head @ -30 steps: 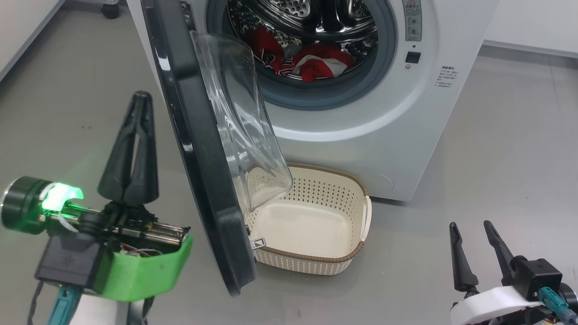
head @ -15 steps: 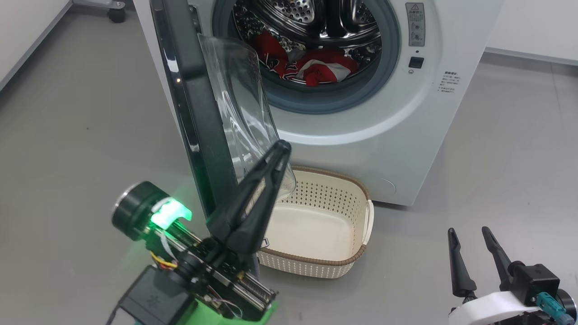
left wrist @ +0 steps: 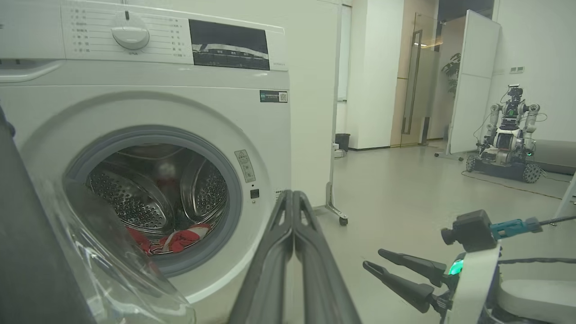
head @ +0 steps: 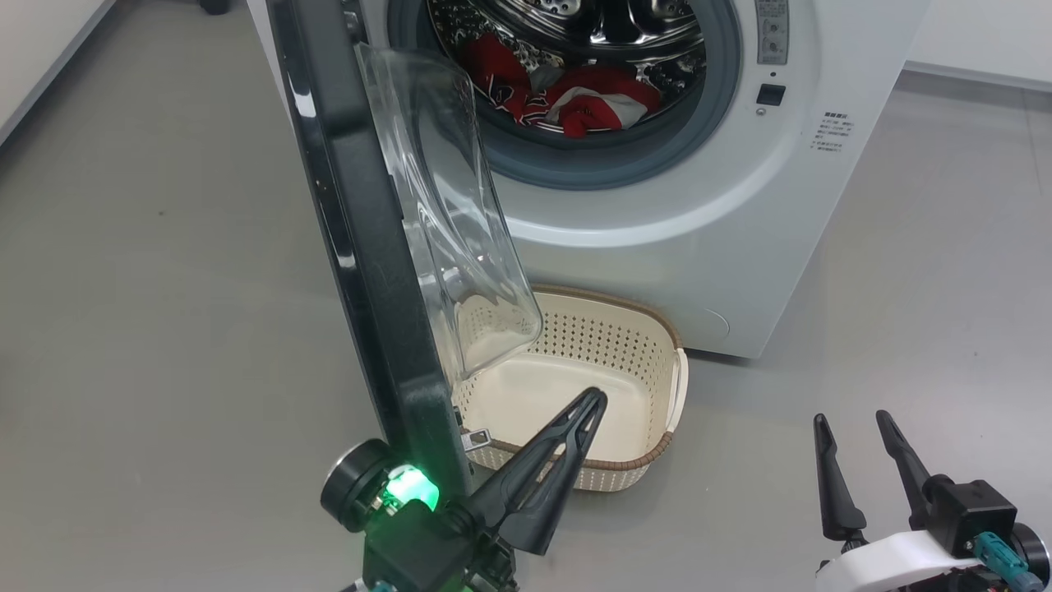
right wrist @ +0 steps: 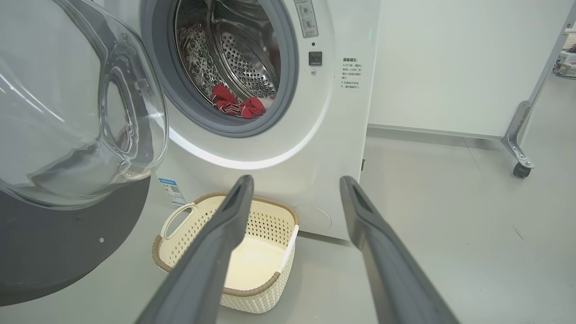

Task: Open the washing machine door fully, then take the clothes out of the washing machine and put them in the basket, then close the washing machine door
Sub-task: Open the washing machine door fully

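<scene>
Washing machine door (head: 362,247) part open, edge-on to me; my left fingers (head: 592,404) sit by its bottom edge.
Door's long axis runs from top left down toward me, hinged on my left, glass bowl (head: 444,205) facing right over the basket (head: 600,341). It needs to swing further left, I judge. My left fingers are pressed together, holding nothing, just right of the door's lower edge on its inner side, tips pointing up-right over the basket's near rim; can't tell if the wrist touches the door. Left arm is clearly the nearer one. My right fingers (head: 834,485) are spread wide, empty, low right, well apart from the door. Clothes (head: 588,103) lie in the drum of the washing machine (head: 657,247), up and beyond both arms. Basket is on the floor (head: 164,288), touching the machine front.
</scene>
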